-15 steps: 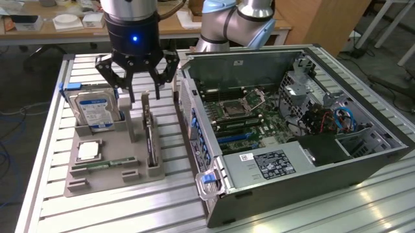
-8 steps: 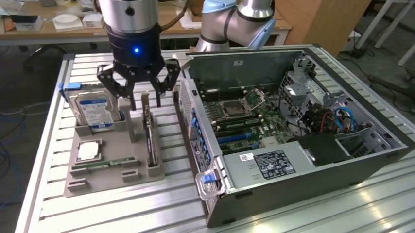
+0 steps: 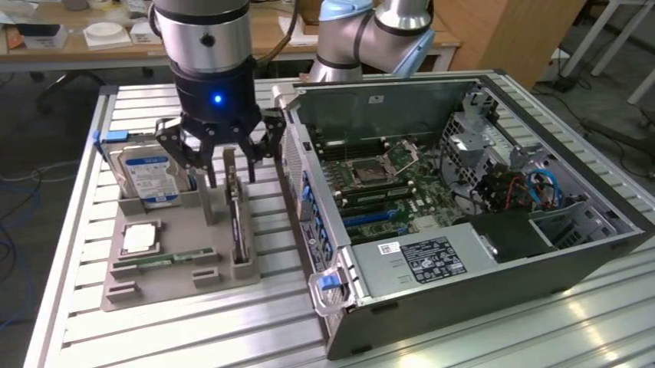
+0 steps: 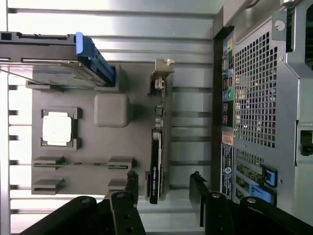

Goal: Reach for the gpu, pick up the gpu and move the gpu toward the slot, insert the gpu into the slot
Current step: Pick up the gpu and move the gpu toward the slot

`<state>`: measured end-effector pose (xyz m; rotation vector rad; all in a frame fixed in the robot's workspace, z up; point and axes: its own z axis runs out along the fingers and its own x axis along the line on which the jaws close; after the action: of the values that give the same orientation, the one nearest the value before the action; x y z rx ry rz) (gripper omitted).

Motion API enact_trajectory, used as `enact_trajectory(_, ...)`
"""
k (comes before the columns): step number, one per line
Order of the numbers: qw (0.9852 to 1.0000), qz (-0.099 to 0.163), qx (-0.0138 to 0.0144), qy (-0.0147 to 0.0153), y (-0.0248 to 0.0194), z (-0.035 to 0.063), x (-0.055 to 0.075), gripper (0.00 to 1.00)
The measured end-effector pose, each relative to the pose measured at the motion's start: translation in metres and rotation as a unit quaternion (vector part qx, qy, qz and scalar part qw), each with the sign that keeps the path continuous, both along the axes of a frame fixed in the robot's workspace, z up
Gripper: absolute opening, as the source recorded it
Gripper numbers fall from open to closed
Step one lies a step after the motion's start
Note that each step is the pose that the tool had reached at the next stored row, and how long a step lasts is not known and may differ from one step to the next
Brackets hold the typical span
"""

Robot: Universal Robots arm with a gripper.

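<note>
Gpu (image 3: 238, 222) on edge in its tray holder, open gripper (image 3: 218, 157) poised over it

The gpu stands on its long edge in a slotted holder of the grey parts tray (image 3: 189, 230), which leaves its upper edge free for a pinch from above. The gripper hangs right over the card with its fingers (image 4: 131, 188) spread wide, one to each side of the card's line and touching nothing, so I judge this to be the reach, with no grasp made. In the same tray the blue-labelled hard drive (image 3: 149, 176) stands upright, the CPU (image 3: 138, 238) lies flat and the memory stick (image 3: 164, 261) sits in its groove. Each is kept apart, so it can be taken alone. Just beside the tray, on the exterior view's right, the open computer case (image 3: 461, 307) lies on its side with the motherboard (image 3: 409, 184) facing up, so its expansion slots (image 3: 370, 218) can be reached from above.
</note>
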<state>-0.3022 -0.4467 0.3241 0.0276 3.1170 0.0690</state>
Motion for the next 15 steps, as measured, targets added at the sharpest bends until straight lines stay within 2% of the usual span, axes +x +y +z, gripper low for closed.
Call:
enact_trajectory(6,1.0000,-0.002,0.0000,-0.0009,-0.0016,-0.0107,-0.001,0.55)
enact_trajectory(12,0.9994,-0.036,0.0000,-0.0017,-0.0017,-0.0194,-0.001,0.55)
enact_trajectory(15,0.9993,-0.038,0.0000,-0.0028,-0.0017,-0.0239,-0.001,0.55)
